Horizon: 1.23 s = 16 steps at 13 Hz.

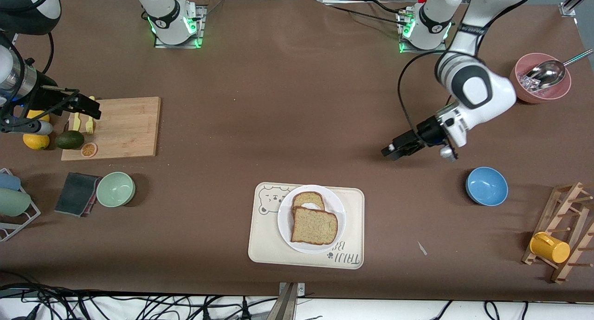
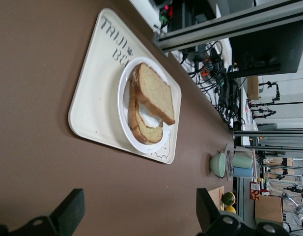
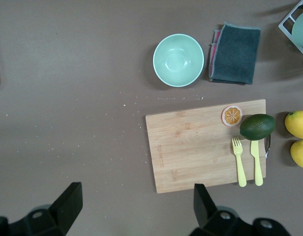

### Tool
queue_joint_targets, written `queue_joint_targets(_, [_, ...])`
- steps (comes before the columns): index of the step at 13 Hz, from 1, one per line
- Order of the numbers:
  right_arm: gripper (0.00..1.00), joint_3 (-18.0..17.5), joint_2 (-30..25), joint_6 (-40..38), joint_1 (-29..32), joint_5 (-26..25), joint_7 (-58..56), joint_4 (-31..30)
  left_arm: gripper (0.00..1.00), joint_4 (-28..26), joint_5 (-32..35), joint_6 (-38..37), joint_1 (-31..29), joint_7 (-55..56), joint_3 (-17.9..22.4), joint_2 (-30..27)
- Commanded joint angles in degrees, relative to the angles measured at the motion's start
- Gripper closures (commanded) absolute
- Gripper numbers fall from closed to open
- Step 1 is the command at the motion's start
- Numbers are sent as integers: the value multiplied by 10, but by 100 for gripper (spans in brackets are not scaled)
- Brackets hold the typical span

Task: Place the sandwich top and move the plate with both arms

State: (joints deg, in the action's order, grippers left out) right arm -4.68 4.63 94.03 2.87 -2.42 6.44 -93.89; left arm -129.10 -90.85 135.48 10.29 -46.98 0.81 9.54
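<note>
Bread is stacked: the sandwich top (image 1: 314,225) lies on the egg slice (image 1: 308,201), on the plate (image 1: 285,220) that sits on the bear tray (image 1: 260,245). The left gripper (image 1: 403,146), jaws spread and empty, hangs above bare table beside the tray, toward its own arm's end. The right gripper (image 1: 82,105), also spread, waits over the cutting board (image 1: 125,125), well apart, so the left arm is nearer the plate.

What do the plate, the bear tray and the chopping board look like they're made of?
The plate looks like glazed ceramic or melamine: plain white with a smooth rim, and the look leaves open which. The bear tray is probably matte plastic or melamine: cream, rounded corners, printed bear and lettering. The chopping board looks like bamboo or light wood: visible tan grain strips, unvarnished look.
</note>
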Motion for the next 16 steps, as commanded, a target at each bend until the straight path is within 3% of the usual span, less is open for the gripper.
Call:
queue_joint_targets(1, [0, -3, -6, -2, 6, 10, -6, -3, 0, -41, 161, 0, -38, -2, -20, -94])
queue_joint_targets(3, [0, -3, -6, -2, 6, 10, -6, -2, 0, -40, 332, -7, -53, 11, -20, -139])
queue_joint_targets(6, [0, -3, -6, -2, 6, 9, -6, -2, 0, -37, 484, -40, -69, 50, -18, -188])
queue_joint_targets(9, [0, -3, -6, -2, 6, 10, -6, -3, 0, -6, 628, -123, -85, 76, -2, -225])
queue_joint_targets(13, [0, -3, -6, -3, 6, 9, -6, -3, 0, 86, 747, -245, -84, 88, 37, -225])
queue_joint_targets(16, [0, -3, -6, -3, 6, 9, -6, -3, 0, 168, 805, -329, -80, 123, 39, -214])
